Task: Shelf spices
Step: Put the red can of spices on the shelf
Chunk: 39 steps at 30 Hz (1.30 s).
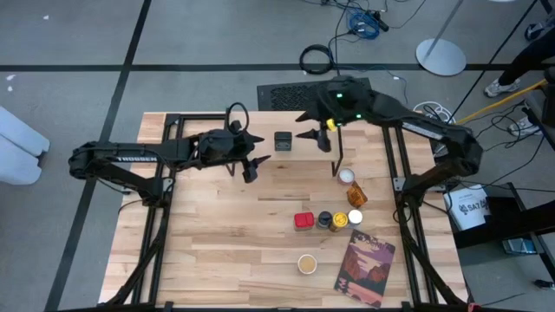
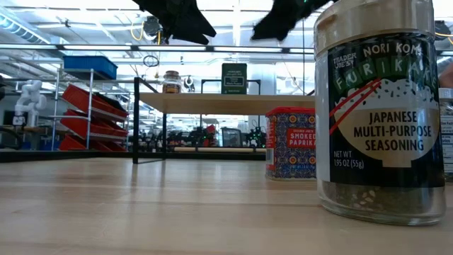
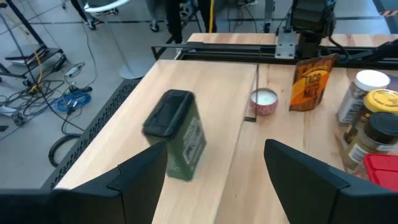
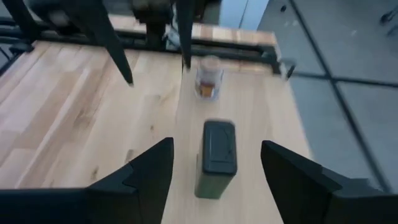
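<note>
Grippers [image 1: 310, 135] and [image 1: 257, 165], both spread and empty, hover near the green tin [image 1: 283, 140] on the shelf [image 2: 212, 103].

The scene is lit brightly and evenly from ceiling lamps, which are seen as white strips in the low view. Only soft, short shadows are cast on the table [image 1: 217, 243]. The right wrist view is blurred. In the low view the near jar [image 2: 379, 113] is sharp, while the room behind is hazy.

Spices [image 1: 328, 219] and book [image 1: 365, 269] on table [image 1: 217, 243]
</note>
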Motion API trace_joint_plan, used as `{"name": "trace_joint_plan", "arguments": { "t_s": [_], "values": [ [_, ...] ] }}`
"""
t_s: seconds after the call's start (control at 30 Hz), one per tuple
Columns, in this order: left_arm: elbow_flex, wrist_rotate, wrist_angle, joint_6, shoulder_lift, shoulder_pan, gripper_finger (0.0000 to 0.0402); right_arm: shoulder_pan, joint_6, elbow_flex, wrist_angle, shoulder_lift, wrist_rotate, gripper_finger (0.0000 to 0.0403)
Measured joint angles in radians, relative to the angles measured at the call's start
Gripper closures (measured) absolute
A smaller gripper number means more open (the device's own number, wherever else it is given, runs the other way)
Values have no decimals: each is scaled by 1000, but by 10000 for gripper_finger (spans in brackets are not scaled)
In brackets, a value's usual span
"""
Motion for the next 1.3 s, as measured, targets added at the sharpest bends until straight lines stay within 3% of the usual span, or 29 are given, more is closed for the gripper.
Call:
{"name": "trace_joint_plan", "arguments": {
  "t_s": [0.17, 0.3, 0.47, 0.57, 0.83, 1.1, 1.3],
  "values": [
    [0, 7, 8, -1, 0, -24, 123, 27, 24, 64, -103, -128, 26, 164],
    [0, 80, 15, -51, 0, -62, 123, 78, 112, 65, -183, -249, 35, 163],
    [0, 199, 16, -88, 43, -173, 123, 244, 236, 44, -269, -334, 140, 163],
    [0, 215, 22, -131, 97, -254, 123, 364, 297, -4, -270, -362, 227, 163],
    [0, 28, 161, -213, 341, -381, 119, 602, 453, -185, -266, -380, 421, 163],
    [0, -77, 290, -247, 478, -412, 46, 729, 578, -379, -132, -395, 442, 163],
    [0, -64, 391, -237, 542, -423, 18, 752, 605, -444, -70, -397, 446, 163]
  ]
}}
